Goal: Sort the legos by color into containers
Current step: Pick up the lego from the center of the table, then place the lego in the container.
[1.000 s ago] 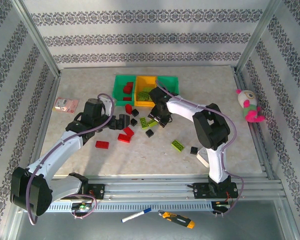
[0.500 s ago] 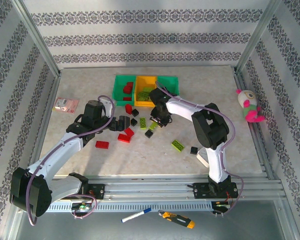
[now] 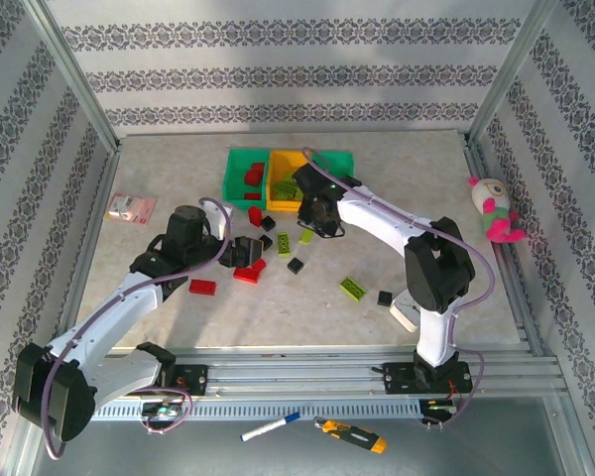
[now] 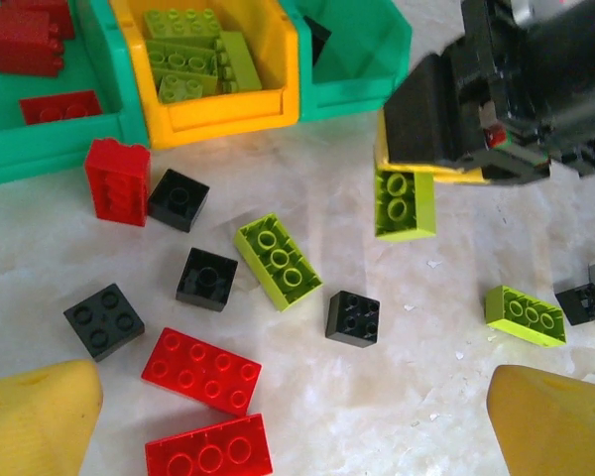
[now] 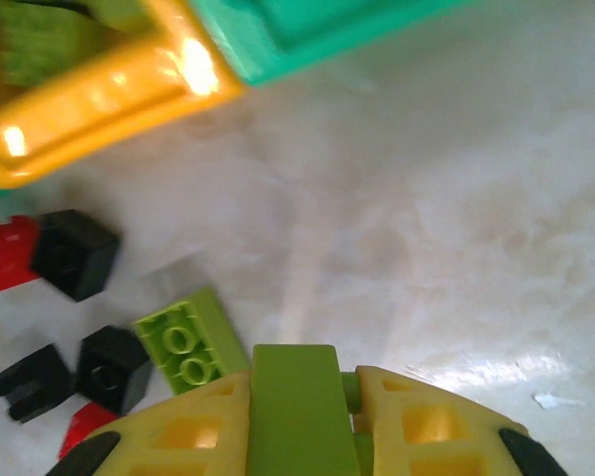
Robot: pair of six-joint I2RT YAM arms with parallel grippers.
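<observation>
Right gripper [image 5: 297, 402] is clamping a lime green lego [image 5: 293, 372] near the orange-yellow container [image 5: 99, 99]. Left gripper [image 4: 296, 412] is hanging wide open over loose red and black legos [image 4: 200, 370].

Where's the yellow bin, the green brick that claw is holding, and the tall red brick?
yellow bin [image 4: 228, 114]: left wrist view, front wall.
held green brick [image 4: 405, 203]: left wrist view, hollow underside.
tall red brick [image 4: 117, 180]: left wrist view, side face.
</observation>
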